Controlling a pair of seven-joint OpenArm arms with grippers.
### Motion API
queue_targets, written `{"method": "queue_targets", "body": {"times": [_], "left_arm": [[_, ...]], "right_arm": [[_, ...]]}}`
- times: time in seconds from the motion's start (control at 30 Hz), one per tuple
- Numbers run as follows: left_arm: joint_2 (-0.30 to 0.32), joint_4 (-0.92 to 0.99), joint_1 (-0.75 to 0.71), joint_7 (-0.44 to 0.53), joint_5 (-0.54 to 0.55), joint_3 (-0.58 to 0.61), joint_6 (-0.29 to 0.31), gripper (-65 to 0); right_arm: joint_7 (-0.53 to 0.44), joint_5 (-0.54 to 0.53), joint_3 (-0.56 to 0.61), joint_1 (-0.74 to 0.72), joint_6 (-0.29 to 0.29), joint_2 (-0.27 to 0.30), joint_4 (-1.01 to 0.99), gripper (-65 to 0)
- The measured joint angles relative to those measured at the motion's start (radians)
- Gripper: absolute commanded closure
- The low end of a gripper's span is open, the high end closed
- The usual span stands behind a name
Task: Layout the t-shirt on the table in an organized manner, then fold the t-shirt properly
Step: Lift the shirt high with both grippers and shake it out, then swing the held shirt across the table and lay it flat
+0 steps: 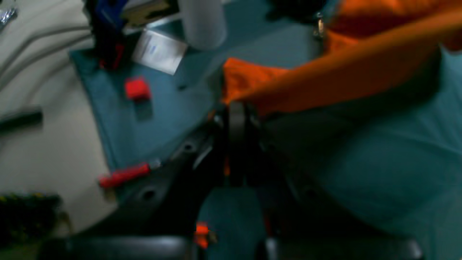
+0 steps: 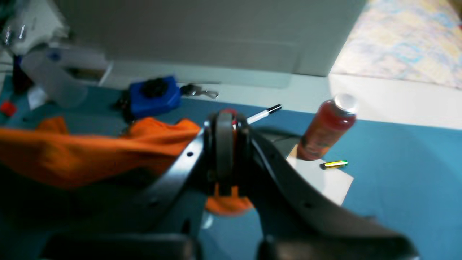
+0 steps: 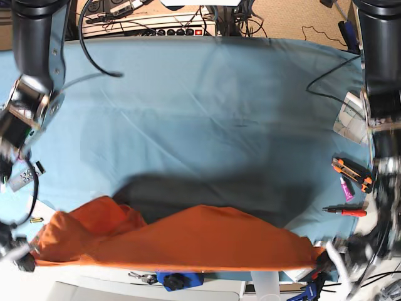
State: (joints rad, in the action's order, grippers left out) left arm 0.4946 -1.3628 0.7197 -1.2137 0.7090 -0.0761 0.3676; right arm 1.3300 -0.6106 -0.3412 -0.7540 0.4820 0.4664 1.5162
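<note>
Base view bright and evenly lit, mostly sharp; both arms smear with motion blur near its lower corners. The bright-orange cloth t-shirt (image 3: 188, 241) casts a broad dark shadow on the blue-teal cloth-covered table (image 3: 207, 106) just beyond its far edge. Left wrist view dim and heavily blurred throughout, the t-shirt (image 1: 346, 68) streaked, colours murky. Right wrist view brighter, soft focus; glare whitens the cap of the red plastic bottle (image 2: 326, 130) right of the t-shirt (image 2: 83, 151), background washed out.

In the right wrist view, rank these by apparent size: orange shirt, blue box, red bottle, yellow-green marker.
1. Bright-orange cloth t-shirt
2. Blue plastic box and red bottle with silver cap: look alike, unranked
3. Small yellow-green marker
</note>
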Motion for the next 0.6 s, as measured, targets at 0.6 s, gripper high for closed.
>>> {"method": "queue_targets", "body": {"times": [0.6], "left_arm": [[-0.017,-0.335,-0.614,-0.019,0.122,-0.311,0.067,0.0]], "right_arm": [[0.085,-0.284,-0.421,0.843,0.100,-0.099,0.395,0.0]]}}
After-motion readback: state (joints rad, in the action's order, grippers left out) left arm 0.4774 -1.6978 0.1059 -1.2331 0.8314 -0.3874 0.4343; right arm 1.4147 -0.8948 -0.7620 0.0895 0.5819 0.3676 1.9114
